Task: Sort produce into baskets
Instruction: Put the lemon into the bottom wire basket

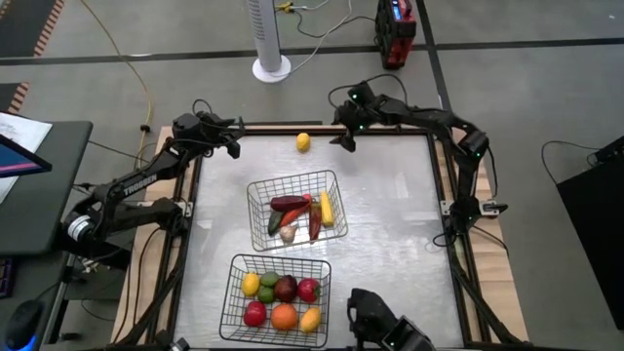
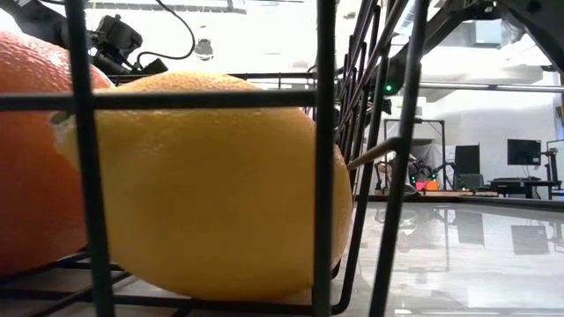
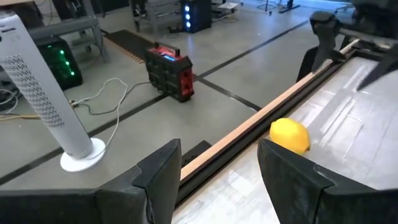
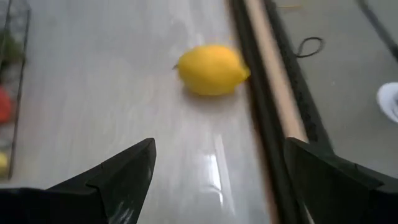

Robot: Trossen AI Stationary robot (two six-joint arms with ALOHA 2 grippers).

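One lemon (image 1: pixel 303 142) sits loose on the table (image 1: pixel 390 224), up at twelve o'clock, right against the far wooden edge rail (image 3: pixel 249 127). To its three o'clock hovers the right gripper (image 1: pixel 343 139), fingers spread wide and holding nothing; its wrist view has the lemon lying just ahead between the two dark fingertips (image 4: pixel 124 171). At the lemon's nine o'clock, farther off at the table's far left corner, hangs the left gripper (image 1: pixel 232 146), jaws parted partway with nothing between them, the lemon visible beyond its fingers (image 3: pixel 158 171).

Centre table, the upper basket (image 1: pixel 292 209) holds vegetables: a dark eggplant (image 1: pixel 287 203), a red pepper (image 1: pixel 315 221), a yellow corn cob (image 1: pixel 327 209), a garlic bulb (image 1: pixel 287 233) and something green. At six o'clock from it, the lower basket (image 1: pixel 277 297) carries fruit: lemons, a lime (image 1: pixel 268 281), red apples, an orange (image 1: pixel 284 316). The low view looks straight through that basket's wire at a lemon (image 2: pixel 220 185) beside the orange.

Beyond the table, a white tower fan (image 1: pixel 269 39) and a red-and-black box (image 1: pixel 395 31) stand on the floor.
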